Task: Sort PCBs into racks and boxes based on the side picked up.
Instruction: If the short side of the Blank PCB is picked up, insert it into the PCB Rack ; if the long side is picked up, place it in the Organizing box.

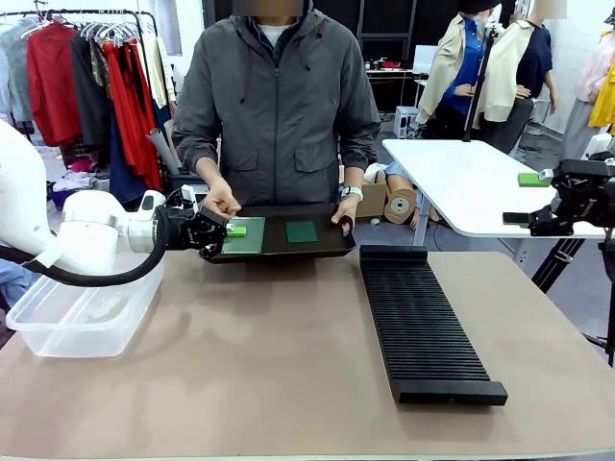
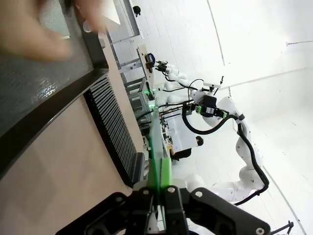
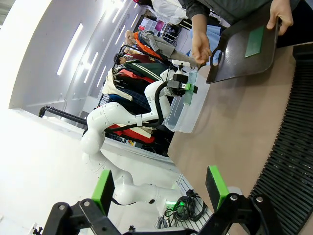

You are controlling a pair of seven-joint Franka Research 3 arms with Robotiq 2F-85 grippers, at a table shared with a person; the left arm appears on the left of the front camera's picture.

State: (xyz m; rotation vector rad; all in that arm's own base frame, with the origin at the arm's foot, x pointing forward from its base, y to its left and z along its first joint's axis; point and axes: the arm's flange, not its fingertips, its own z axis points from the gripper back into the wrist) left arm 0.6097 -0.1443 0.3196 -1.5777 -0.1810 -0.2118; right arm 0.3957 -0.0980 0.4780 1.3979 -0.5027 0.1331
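While your left tool point(image 1: 229, 231) is clenched on one edge of the larger PCB point(image 1: 248, 237), that board sits at the left end of the black tray point(image 1: 288, 254), which the person holds up by its right end, the other hand point(image 1: 223, 200) just beside your tool. The left wrist view shows the board edge-on, pinched between the green pads. From the right wrist view it looks raised just clear of the tray, though I can't tell for certain that the two are apart. The smaller, darker PCB point(image 1: 301, 231) lies flat in the right half of the tray. Your right tool point(image 3: 160, 187) is spread wide and empty, well off to the right. The clear box point(image 1: 77, 322) sits below and left of the held board. The slotted rack point(image 1: 423, 327) lies on the surface point(image 1: 259, 375) to the right.

Treat the board as light, thin and stiff, probably brittle at the corners and slick on its faces. A grip on one margin lets it lever and swing, so move it slowly. For the smaller one, take a bare edge with the pads flat on both faces. Which face of the held board is up, I can't judge.
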